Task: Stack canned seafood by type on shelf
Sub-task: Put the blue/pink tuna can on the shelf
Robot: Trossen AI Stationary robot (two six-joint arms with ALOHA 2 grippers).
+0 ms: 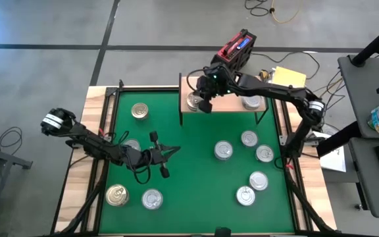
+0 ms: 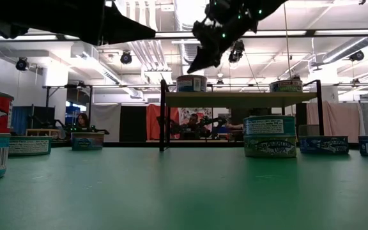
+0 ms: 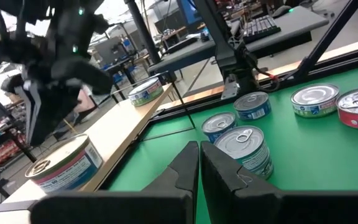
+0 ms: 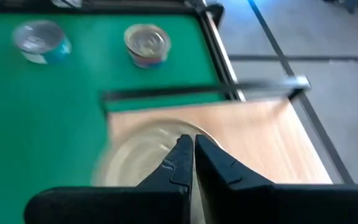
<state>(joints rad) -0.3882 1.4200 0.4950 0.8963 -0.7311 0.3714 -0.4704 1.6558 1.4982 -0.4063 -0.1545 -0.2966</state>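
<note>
Green matting covers your tabletop [image 1: 196,197], with the wooden shelf [image 1: 226,104] at its far edge. Left to right: your left tool [image 1: 165,153] waits over the mat, fingers pressed together, holding nothing. Your right tool [image 1: 204,105] hovers closed and empty above the tin [image 1: 193,101] on the shelf's left end. That placement looks finished; next, fetch a matching tin. I count more than twelve tins: two on the shelf, the rest on the mat.

**A robotics lab or workshop**

Exposed ceiling pipes [image 2: 147,51] and track lights are hanging over a grey concrete floor [image 1: 45,72], cables [image 1: 275,10] are trailing across it, and people [image 2: 82,121] are sitting at workbenches beyond the green-matted tabletop [image 1: 202,171].
</note>
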